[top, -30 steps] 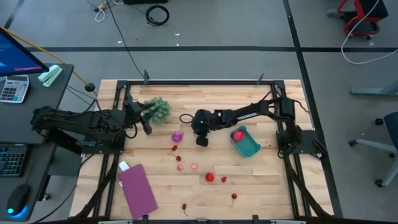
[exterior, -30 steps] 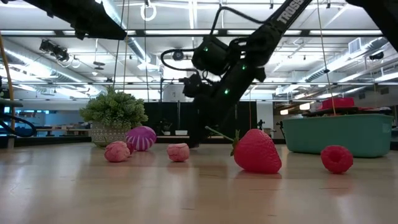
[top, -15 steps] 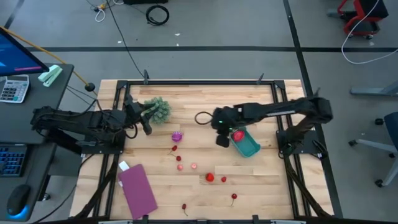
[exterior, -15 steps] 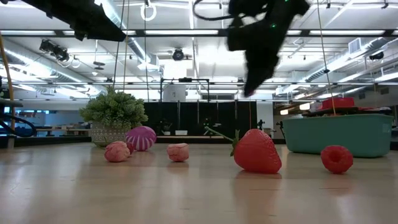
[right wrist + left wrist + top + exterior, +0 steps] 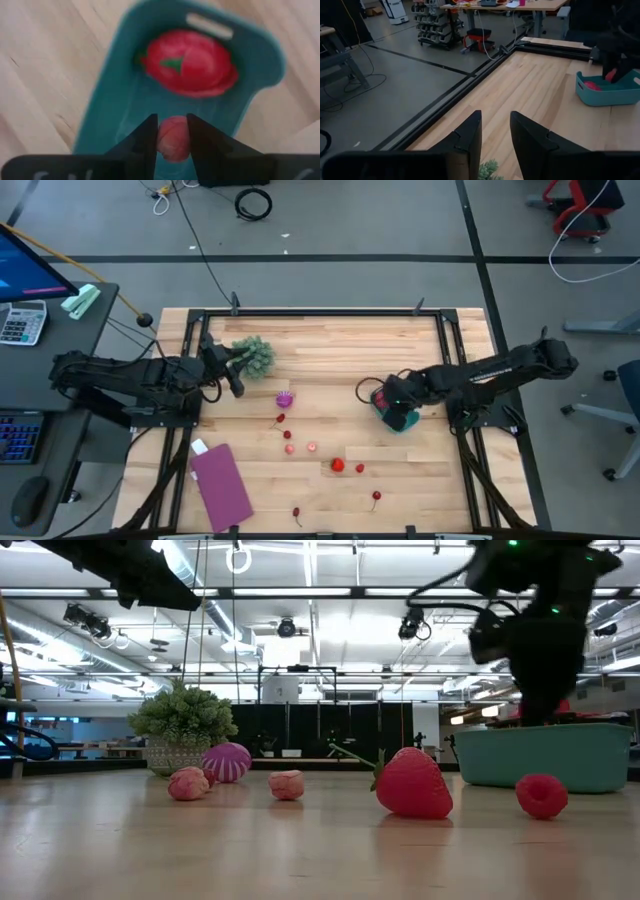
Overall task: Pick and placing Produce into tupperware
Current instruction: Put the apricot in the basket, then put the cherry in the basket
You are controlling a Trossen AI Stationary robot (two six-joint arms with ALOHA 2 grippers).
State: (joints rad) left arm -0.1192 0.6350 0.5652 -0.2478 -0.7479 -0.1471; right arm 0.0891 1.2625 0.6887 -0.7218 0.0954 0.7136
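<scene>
The teal tub (image 5: 397, 409) sits at the table's right and has a red tomato (image 5: 189, 61) inside. My right gripper (image 5: 172, 125) hangs over the tub (image 5: 545, 755), shut on a small pink-red fruit. A purple ball (image 5: 285, 399), a strawberry (image 5: 412, 783), a raspberry (image 5: 542, 795), pink pieces (image 5: 286, 784) and stemmed cherries (image 5: 376, 497) lie loose on the wood. My left gripper (image 5: 495, 135) waits open by the green leafy clump (image 5: 255, 355) at the far left. My right gripper pinches the small pink-red fruit (image 5: 173, 142) between its two fingers, coming from above and pointing down. The fruit is lifted clear, over the tub's floor next to the tomato.
A flat purple rectangle (image 5: 220, 483) lies at the near left. The leafy clump (image 5: 183, 715) stands at the far left. The loose produce is scattered across the table's middle and near side. Bare wood (image 5: 330, 340) shows along the far edge.
My right gripper has travelled from the table's middle toward the right edge, rising on the way, and now stands lowered over the teal tub. The loose produce on the table has stayed in place.
</scene>
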